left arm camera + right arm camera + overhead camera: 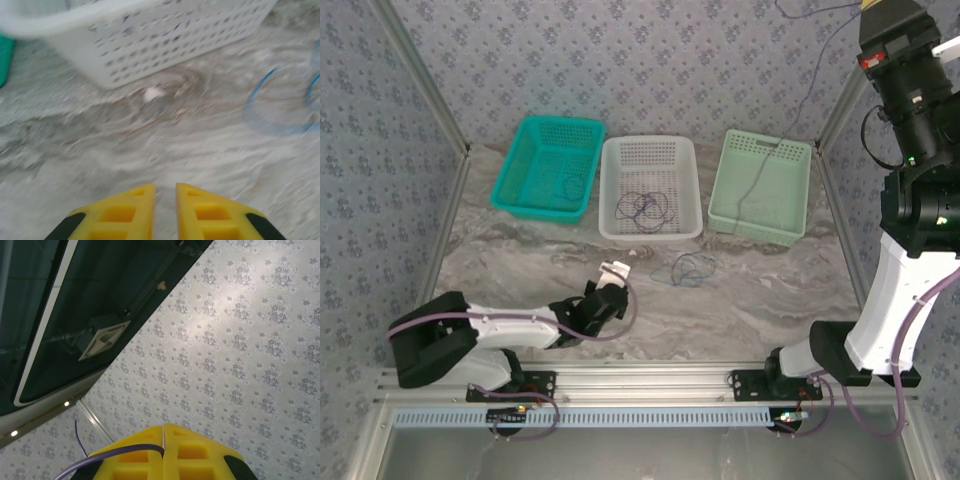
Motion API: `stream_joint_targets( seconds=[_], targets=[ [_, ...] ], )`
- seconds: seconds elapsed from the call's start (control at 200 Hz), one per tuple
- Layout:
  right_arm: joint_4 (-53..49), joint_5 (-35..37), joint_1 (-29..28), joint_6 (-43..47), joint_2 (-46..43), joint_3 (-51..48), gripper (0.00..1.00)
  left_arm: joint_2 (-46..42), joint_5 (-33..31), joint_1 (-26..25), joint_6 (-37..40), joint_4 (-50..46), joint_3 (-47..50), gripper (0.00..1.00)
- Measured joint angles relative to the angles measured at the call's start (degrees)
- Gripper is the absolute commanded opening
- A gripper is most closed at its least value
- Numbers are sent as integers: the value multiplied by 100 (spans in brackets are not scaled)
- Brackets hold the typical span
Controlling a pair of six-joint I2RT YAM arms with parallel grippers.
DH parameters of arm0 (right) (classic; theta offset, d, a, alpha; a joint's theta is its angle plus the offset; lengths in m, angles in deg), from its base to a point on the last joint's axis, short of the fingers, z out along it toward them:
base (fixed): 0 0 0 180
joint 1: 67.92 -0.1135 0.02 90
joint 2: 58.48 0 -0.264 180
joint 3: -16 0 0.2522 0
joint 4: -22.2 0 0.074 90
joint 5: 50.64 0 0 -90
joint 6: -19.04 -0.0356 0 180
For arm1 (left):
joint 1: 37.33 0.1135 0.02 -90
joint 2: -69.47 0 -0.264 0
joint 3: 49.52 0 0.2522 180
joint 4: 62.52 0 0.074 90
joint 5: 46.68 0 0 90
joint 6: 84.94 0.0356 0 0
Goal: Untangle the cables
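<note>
I judge the task to be partly done: some cables are sorted into baskets and a knot is left to work through.

Three baskets stand in a row at the far side of the marble-patterned table (520, 300). The teal basket (560, 122) on the left holds one small dark loop (572, 187). The white basket (650, 142) in the middle holds a tangle of cables (645, 207), dark and purplish, not yet separated. The pale green basket (770, 140) on the right has a thin wire trailing into it from above.

That wire rises toward my right arm, which is raised high at the far right. The right gripper (163, 426) has its yellow fingers pressed together on a purple cable (125, 452), which runs on past them.

A blue loop (688, 268) lies alone on the table, just in front of the white basket. My left gripper (165, 186) is low over the table, near and to the left of that loop. Its fingers are nearly together with a slim gap, and nothing is between them.

What I think remains is to finish dropping the held cable, bin the blue loop, and pull apart the knot in the white basket
</note>
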Motion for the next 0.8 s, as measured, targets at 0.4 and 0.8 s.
stream_joint_targets(
  seconds=[0.4, 0.8],
  targets=[
    [271, -538, -835, -133, 13, -769, 0, -1971, 474, 37, 962, -20, -20, 99],
    [140, -632, -1596, 369, -249, -1386, 0, 291, 2577, 68, 2227, 802, -3053, 99]
  ],
)
